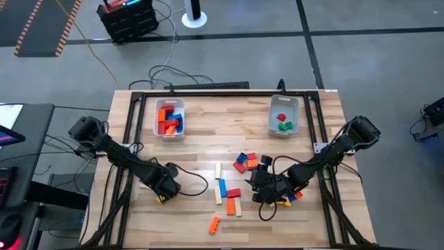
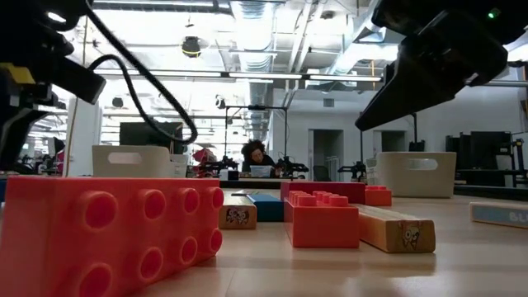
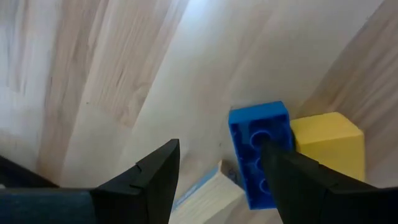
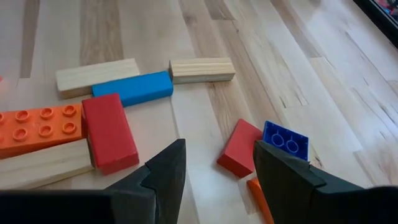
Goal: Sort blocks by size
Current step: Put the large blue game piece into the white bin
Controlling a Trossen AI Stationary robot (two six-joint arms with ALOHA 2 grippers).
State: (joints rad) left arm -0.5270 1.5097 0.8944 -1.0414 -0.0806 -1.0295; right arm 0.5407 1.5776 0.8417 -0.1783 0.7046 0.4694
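Blocks (image 1: 229, 194): studded plastic bricks and smooth wooden bars scattered on the grained wood table (image 1: 208, 135). Left gripper (image 3: 217, 180) and right gripper (image 4: 217, 174) both spread, empty.

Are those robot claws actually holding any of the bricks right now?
No. The left gripper and right gripper both have open fingers with nothing between them.

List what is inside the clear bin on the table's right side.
The right bin holds a red block and green blocks. The bin's walls may hide more. Neither gripper is near it.
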